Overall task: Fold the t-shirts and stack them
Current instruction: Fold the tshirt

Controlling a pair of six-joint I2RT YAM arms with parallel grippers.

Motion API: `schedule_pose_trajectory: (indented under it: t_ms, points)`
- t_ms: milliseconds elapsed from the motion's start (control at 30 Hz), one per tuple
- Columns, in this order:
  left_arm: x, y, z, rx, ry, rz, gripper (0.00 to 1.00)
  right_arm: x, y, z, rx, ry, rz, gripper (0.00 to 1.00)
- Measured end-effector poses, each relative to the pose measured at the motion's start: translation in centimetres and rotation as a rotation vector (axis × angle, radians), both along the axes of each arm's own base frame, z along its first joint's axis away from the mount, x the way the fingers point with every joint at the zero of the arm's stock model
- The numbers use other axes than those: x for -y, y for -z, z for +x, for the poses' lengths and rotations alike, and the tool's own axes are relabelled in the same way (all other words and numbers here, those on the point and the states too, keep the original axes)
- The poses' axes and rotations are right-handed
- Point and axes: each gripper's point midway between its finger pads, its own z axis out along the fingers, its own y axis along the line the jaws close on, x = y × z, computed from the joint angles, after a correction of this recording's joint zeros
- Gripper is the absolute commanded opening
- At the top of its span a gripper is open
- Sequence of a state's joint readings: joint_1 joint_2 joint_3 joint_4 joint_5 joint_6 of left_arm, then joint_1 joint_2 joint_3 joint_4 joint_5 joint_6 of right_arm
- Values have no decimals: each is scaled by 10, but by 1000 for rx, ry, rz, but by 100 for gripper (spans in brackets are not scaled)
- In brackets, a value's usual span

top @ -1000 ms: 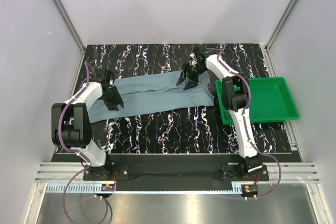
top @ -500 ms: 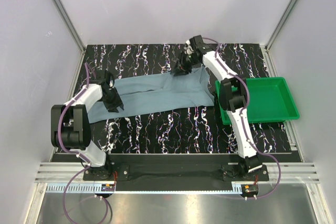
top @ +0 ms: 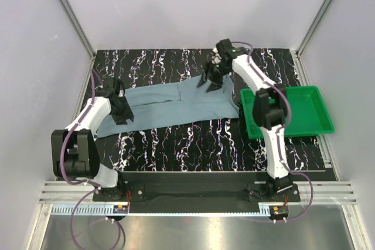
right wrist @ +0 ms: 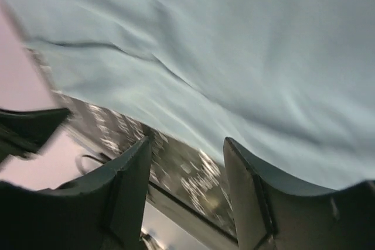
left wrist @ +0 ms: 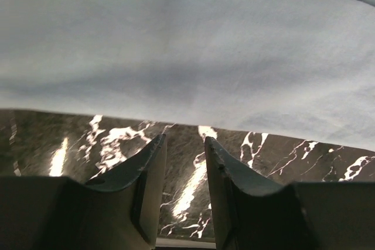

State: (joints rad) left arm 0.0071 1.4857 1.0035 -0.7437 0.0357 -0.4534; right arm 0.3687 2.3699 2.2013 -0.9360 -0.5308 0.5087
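While shirt is lying as a long band across table, left gripper, narrowly parted, and right gripper, wider, are hovering empty at opposite ends, apparently lining up edge grips for folding.

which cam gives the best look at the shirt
Top external: it shows nearly the whole shirt, a long strip lying flat across the table. The left wrist view shows only a smooth patch of it and one edge. The right wrist view shows a blurred, wrinkled patch and an edge.
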Motion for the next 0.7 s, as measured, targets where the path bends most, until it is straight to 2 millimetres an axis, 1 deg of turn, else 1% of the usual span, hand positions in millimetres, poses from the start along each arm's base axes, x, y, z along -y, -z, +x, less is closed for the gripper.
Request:
schedule_pose_trajectory:
  t_ms: [67,133,167,233,267,300,367,400,433,467,533,567,633,700]
  points:
    - [-6,-5,-3,4,-23,15,38,36,-7,-25,-10,5,-105,59]
    - [-15,-6,-5,3,-68,19,39,69,-15,-57,-20,7,-194,61]
    - [-20,-4,-7,-4,-95,19,41,79,-20,-69,-18,6,-219,62]
    - [-30,3,-16,-36,-165,10,50,97,-27,-98,-12,-3,-261,67]
    - [-34,8,-23,-60,-204,3,53,102,-30,-109,-12,-9,-270,68]
    - [-39,13,-30,-85,-254,-6,54,106,-30,-117,-10,-14,-277,71]
    - [-45,22,-45,-129,-341,-31,60,110,-25,-127,-23,-20,-284,76]
    - [-48,26,-53,-147,-381,-41,65,111,-19,-130,-33,-21,-287,80]
    - [-50,27,-59,-163,-417,-48,69,112,-12,-134,-50,-22,-293,82]
    - [-53,26,-63,-170,-449,-53,70,114,-4,-139,-70,-22,-302,84]
    - [-57,22,-63,-156,-498,-61,72,118,5,-145,-97,-23,-317,89]
    - [-59,19,-62,-151,-517,-60,73,120,8,-146,-102,-21,-324,90]
    - [-63,17,-58,-139,-546,-61,74,122,10,-145,-96,-19,-325,91]
    - [-67,15,-56,-131,-580,-68,79,125,11,-142,-92,-14,-325,92]
